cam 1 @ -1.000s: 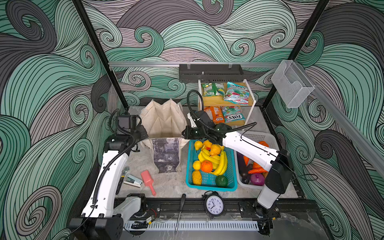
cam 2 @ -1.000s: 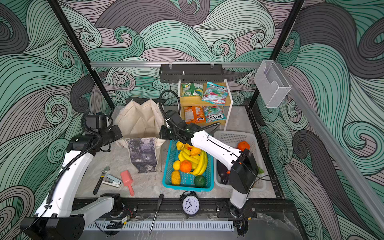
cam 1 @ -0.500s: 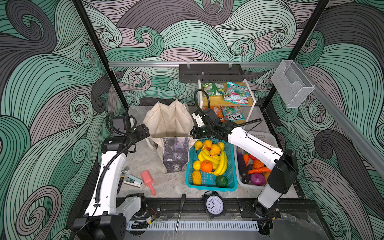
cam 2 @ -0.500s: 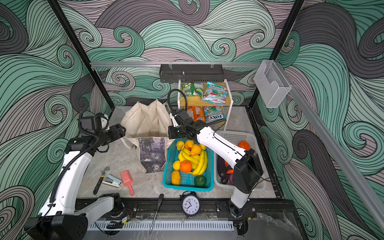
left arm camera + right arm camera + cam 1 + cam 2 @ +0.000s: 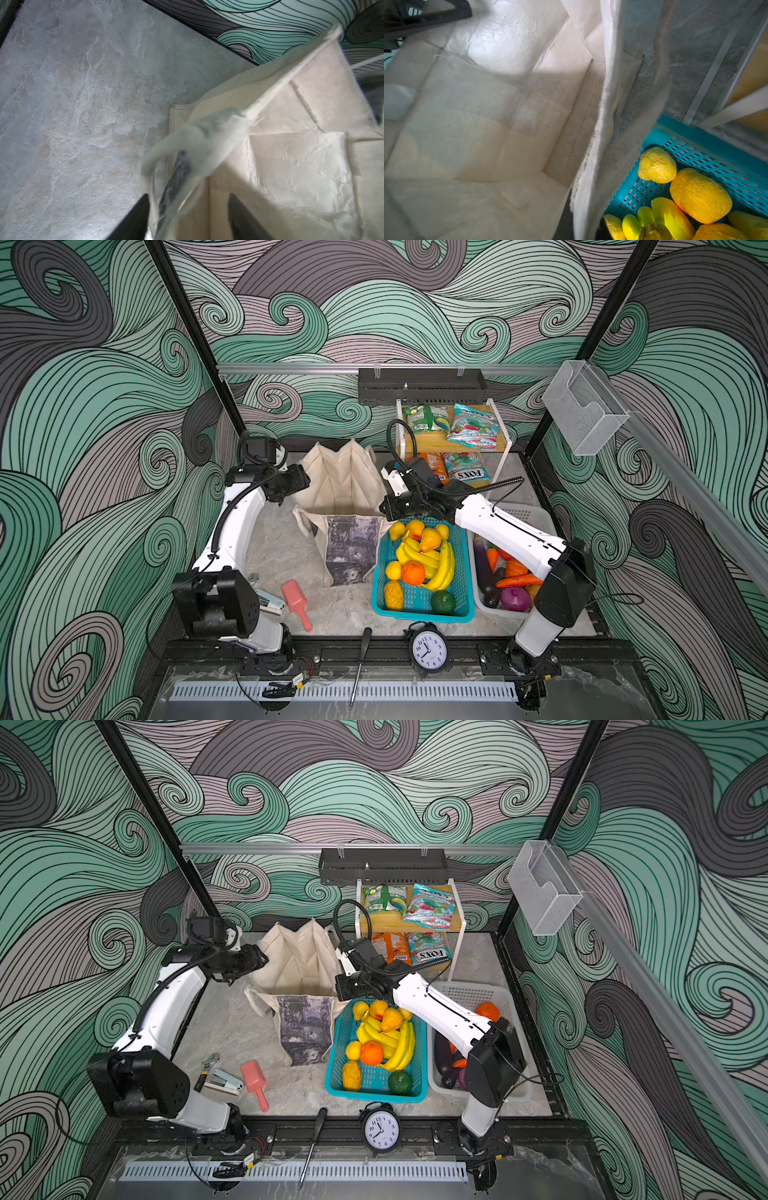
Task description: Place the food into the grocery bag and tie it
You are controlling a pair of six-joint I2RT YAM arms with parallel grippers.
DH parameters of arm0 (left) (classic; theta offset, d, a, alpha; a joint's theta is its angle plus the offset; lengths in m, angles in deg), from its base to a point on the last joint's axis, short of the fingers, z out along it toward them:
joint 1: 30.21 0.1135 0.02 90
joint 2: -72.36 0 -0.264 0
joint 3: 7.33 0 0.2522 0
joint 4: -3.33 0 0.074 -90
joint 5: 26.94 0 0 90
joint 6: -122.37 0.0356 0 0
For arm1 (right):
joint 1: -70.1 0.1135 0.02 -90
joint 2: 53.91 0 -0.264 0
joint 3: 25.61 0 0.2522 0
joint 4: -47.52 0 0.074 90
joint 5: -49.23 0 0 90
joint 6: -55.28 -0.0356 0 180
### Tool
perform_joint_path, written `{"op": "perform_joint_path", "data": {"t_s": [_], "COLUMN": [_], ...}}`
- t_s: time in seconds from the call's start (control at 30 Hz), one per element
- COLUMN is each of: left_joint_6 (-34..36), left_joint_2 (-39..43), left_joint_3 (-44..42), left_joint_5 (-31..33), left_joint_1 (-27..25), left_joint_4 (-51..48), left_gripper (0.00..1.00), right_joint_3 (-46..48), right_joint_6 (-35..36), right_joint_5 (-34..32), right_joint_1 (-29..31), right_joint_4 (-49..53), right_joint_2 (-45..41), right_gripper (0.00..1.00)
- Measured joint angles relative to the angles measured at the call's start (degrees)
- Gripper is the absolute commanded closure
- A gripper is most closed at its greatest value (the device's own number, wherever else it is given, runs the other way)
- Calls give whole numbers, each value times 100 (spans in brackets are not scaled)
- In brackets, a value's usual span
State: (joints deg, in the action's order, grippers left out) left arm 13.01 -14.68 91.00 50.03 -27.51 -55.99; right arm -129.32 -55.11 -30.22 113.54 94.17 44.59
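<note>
The beige grocery bag (image 5: pixel 340 489) (image 5: pixel 299 965) stands open at the middle back, its print facing front. My left gripper (image 5: pixel 305 481) (image 5: pixel 188 209) sits at the bag's left rim, jaws apart, with a blurred cream handle (image 5: pixel 187 135) loose between the fingers (image 5: pixel 139 218). My right gripper (image 5: pixel 384 510) (image 5: pixel 583 226) is shut on the bag's right rim strap (image 5: pixel 608 124). The bag's inside (image 5: pixel 488 104) holds nothing. Bananas (image 5: pixel 436 568) and an orange (image 5: pixel 412 572) lie in the teal basket (image 5: pixel 463 572). An eggplant (image 5: pixel 484 568) lies in the white basket (image 5: pixel 536 514). Snack packets, green (image 5: pixel 426 418) and teal-red (image 5: pixel 473 431), lie on the shelf.
A wooden shelf (image 5: pixel 494 448) stands at the back right with more packets below. A clock (image 5: pixel 430 649), a screwdriver (image 5: pixel 361 659), a pink scoop (image 5: pixel 295 601) and a stapler (image 5: pixel 270 605) lie along the front. A clear box (image 5: pixel 582 414) hangs on the right rail.
The left gripper has let go of the bag's left rim; its jaws sprang wide and now stand narrower. The right gripper, still shut, has drawn the bag's right side rightward.
</note>
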Motion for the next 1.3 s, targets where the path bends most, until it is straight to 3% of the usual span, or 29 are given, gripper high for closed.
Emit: {"op": "perform_joint_path", "data": {"t_s": [0.13, 0.37, 0.57, 0.8, 1.03, 1.1, 1.17, 1.3], "left_joint_6": [76, 111, 188, 205, 210, 214, 284, 308], "left_joint_2": [214, 1392, 1569, 1794, 2096, 2092, 2063, 2057], "left_joint_3": [-81, -549, -776, -1530, -1950, -1976, -1985, -2037], "left_joint_5": [372, 1276, 1934, 1325, 138, 15, -48, -175], "left_joint_1": [-61, 188, 243, 328, 354, 354, 354, 354], "left_joint_4": [-282, -568, -737, -293, 258, 310, 313, 339], "left_gripper": [100, 100, 100, 100, 100, 90, 60, 53], "right_joint_3": [0, 68, -15, 70, 166, 275, 476, 726], "right_joint_6": [-11, -380, -684, -872, -1263, -1362, -1480, -1576], "right_joint_5": [-63, -400, -566, -664, -634, -535, -442, -415], "right_joint_1": [0, -33, -46, 330, 721, 743, 743, 693], "right_joint_4": [31, 166, 334, 109, -214, -439, -656, -828], "right_joint_2": [-2, -48, -48, -48, -48, -63, -107, -122], "right_gripper": [100, 100, 100, 100, 100, 100, 100, 100]}}
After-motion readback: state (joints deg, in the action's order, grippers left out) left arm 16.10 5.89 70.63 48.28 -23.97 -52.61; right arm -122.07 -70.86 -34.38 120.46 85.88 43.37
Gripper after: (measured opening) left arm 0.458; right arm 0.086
